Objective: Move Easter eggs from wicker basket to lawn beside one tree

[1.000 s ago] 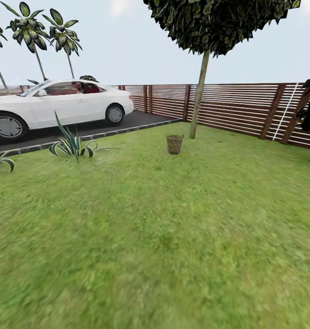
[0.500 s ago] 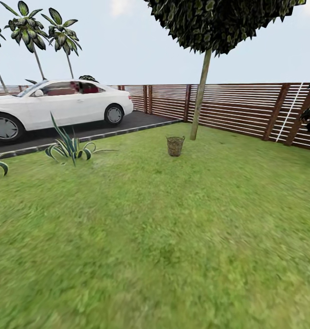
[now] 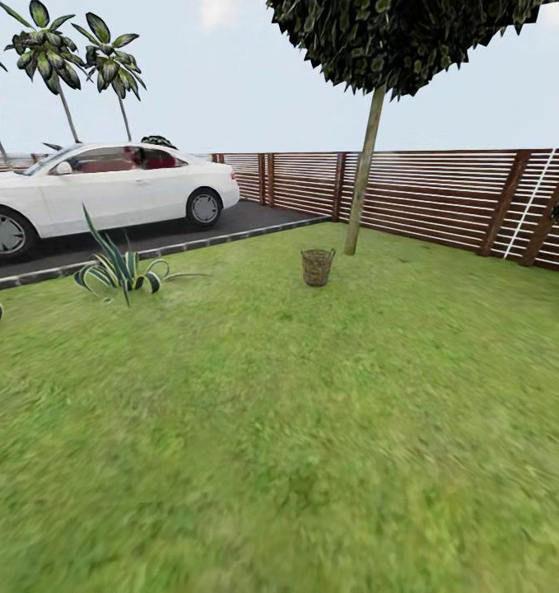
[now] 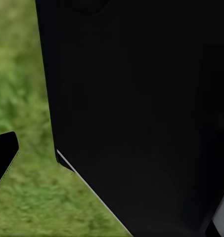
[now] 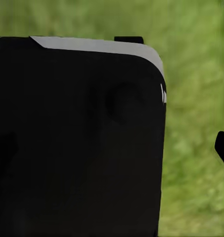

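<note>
Green short-grass lawn [image 3: 295,428] spreads wide; the round brown woven wicker basket [image 3: 317,267] stands far ahead near the grey-tan tree trunk [image 3: 363,165]. Eggs inside are hidden, probably light, smooth; grasp around the middle. End effector states: cannot tell.

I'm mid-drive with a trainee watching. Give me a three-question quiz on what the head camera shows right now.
1. True or false: the wicker basket stands on the asphalt driveway.
2. What stands closest behind the basket: A) the tree, B) the white car, C) the spiky plant?
3. Fill in: the basket rests on the ____.

Key: 1 false, it is on grass; 2 A; 3 lawn.
</note>
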Motion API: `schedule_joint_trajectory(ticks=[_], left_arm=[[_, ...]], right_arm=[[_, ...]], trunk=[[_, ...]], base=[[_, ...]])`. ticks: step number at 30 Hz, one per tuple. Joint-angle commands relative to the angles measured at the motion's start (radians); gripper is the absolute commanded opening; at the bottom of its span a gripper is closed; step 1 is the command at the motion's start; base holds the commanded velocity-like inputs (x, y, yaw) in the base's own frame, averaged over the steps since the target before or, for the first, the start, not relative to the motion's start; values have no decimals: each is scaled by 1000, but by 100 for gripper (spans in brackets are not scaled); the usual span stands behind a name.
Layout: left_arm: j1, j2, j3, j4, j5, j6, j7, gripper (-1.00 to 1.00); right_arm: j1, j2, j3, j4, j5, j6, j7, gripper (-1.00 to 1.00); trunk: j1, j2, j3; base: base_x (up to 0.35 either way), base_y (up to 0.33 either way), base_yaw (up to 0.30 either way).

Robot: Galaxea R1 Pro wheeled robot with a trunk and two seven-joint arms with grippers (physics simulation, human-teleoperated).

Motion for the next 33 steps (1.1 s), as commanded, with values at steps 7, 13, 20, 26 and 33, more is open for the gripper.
schedule_joint_trajectory(ticks=[7,13,20,26,33], left_arm=[[0,0,1,-2,1,0,-1,100],[0,0,1,-2,1,0,-1,100],[0,0,1,-2,1,0,-1,100],[0,0,1,-2,1,0,-1,100],[0,0,1,-2,1,0,-1,100]], right_arm=[[0,0,0,1,0,-4,0,100],[0,0,0,1,0,-4,0,100],[0,0,0,1,0,-4,0,100],[0,0,0,1,0,-4,0,100],[0,-1,0,1,0,-4,0,100]], trunk=[[1,0,-1],[1,0,-1],[1,0,-1],[1,0,-1],[1,0,-1]], base=[[340,0,0],[340,0,0],[340,0,0],[340,0,-10],[340,0,-174]])
